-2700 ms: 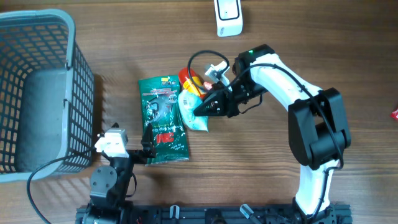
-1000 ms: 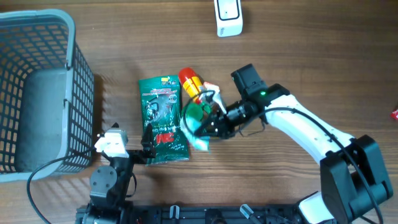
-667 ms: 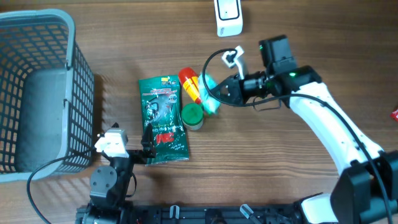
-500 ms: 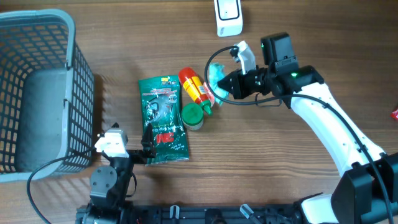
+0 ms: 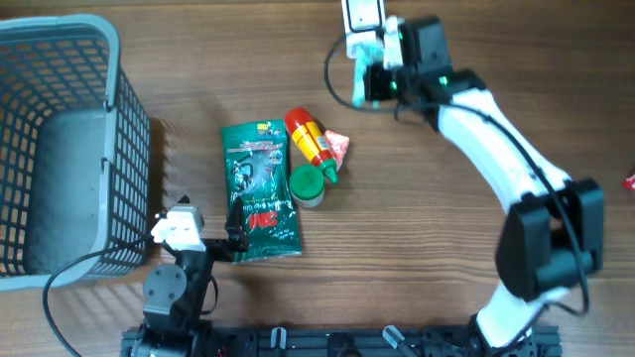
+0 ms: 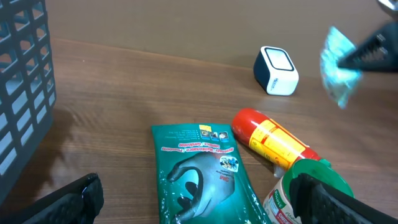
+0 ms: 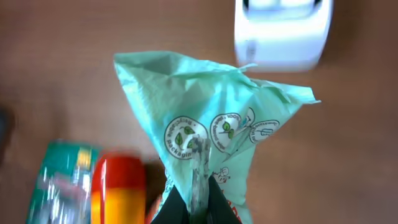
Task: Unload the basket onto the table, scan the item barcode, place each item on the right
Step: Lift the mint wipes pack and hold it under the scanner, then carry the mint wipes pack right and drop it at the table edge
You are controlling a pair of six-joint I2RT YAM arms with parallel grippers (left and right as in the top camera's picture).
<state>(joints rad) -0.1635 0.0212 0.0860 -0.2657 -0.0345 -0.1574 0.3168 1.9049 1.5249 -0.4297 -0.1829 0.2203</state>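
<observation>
Right hand (image 5: 375, 71) pinching pale green bag (image 5: 368, 52), just beside white scanner (image 5: 363, 14) at worktop (image 5: 198, 79) far edge.

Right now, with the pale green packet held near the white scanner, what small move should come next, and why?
Probably ease the right claw forward so the pale green plastic packet it pinches sits over the white box-shaped scanner. The packet hangs short of it, and no barcode shows on the visible face.

Overhead, both wrists — scanner (image 6: 277, 70) shared
</observation>
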